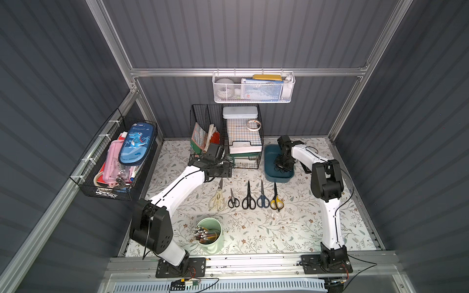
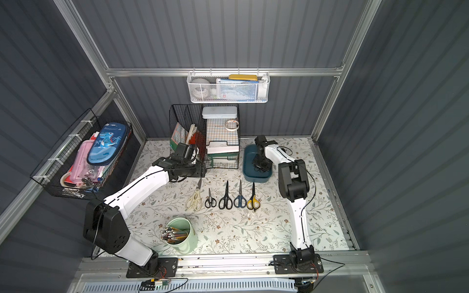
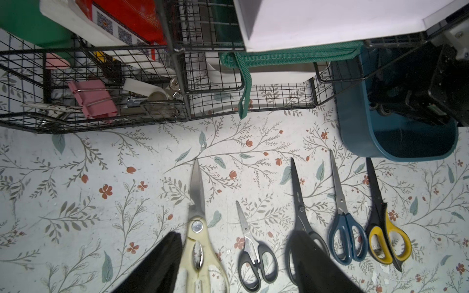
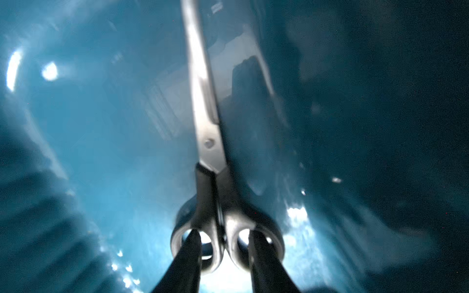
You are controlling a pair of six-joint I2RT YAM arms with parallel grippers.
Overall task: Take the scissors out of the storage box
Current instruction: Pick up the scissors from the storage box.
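- Pincers: two in all. The left pincer (image 3: pixel 236 234) is released, its two fingers spread wide with nothing between them. In both top views it hangs left of centre, above the left end of the row of scissors.
- Scissors on the table (image 1: pixel 304 223): five pairs in one row at the centre of the frame, blades closed and pointing to the top of the frame.
- Left to right they are one large cream pair (image 1: pixel 217 199), one small black pair (image 1: pixel 233 201), one long black pair (image 1: pixel 248 199), one blue pair (image 1: pixel 262 199) and one yellow-and-black pair (image 1: pixel 276 201).
- Storage box (image 1: pixel 269 162): one, teal, right of centre, just above the right end of the row.
- Scissors in the box: one black-handled pair (image 4: pixel 208 142), flat on the box floor with blades closed.
- The right pincer (image 4: pixel 223 237) reaches down into the box. Its two fingers (image 4: pixel 187 253) stand one at each handle ring, the handle bars between them. Whether they clench the handles cannot be told.
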